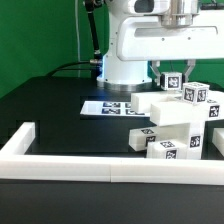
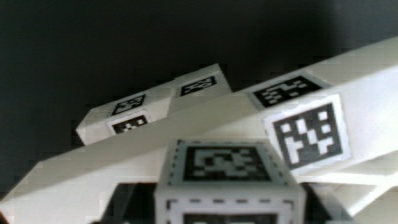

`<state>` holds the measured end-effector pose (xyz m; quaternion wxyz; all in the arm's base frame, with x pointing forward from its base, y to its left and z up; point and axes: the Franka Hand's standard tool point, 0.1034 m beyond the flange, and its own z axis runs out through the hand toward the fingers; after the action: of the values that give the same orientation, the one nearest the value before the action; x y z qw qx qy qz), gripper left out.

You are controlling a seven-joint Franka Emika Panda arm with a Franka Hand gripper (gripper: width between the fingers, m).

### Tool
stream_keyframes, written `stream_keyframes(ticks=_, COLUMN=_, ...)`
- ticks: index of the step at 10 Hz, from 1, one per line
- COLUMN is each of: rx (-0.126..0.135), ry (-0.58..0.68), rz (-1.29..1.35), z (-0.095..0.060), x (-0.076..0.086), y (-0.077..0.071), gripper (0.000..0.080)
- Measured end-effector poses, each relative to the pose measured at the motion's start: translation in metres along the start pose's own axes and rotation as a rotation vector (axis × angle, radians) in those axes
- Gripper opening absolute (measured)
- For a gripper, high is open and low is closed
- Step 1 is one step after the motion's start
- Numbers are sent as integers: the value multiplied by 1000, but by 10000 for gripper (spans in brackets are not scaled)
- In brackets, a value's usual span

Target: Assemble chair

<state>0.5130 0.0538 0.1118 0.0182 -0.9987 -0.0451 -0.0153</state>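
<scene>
Nearest in the exterior view: white rail [image 1: 70, 160] along the table's front edge, turning back at the exterior view's left.

Just behind it, at the exterior view's right: the chair [image 1: 178, 125], a cluster of chunky white tagged blocks. A low block [image 1: 165, 149] lies in front, a long slab [image 1: 170, 112] rests across the stack, and small tagged pieces sit on top.

Gripper [image 1: 172, 72] comes straight down onto the top of the cluster. Fingers clenched narrow on a small tagged block [image 2: 224, 160]. The wrist view shows that block's tag right between the finger bases, slab [image 2: 231, 120] slanting underneath.

Handling, as judgement: blocks look rigid, hard plastic, light for their bulk. No give under the pads, not fragile. Smooth glossy faces, so likely slippery; a skewed pinch could twist out. Best hold is across 2 flat parallel sides of a small block, centred, clear of neighbouring parts. Stack looks loosely nested; a sideways nudge may shift it.

Farther back: marker board [image 1: 105, 106] flat on the black table [image 1: 45, 105], then the arm's base [image 1: 125, 50] against green backdrop.
</scene>
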Motion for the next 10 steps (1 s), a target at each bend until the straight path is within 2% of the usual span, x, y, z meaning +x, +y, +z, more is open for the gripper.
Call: stream_keyframes(ticks=10, rx=-2, ry=3, rz=22, z=1, x=1, y=0, gripper=276)
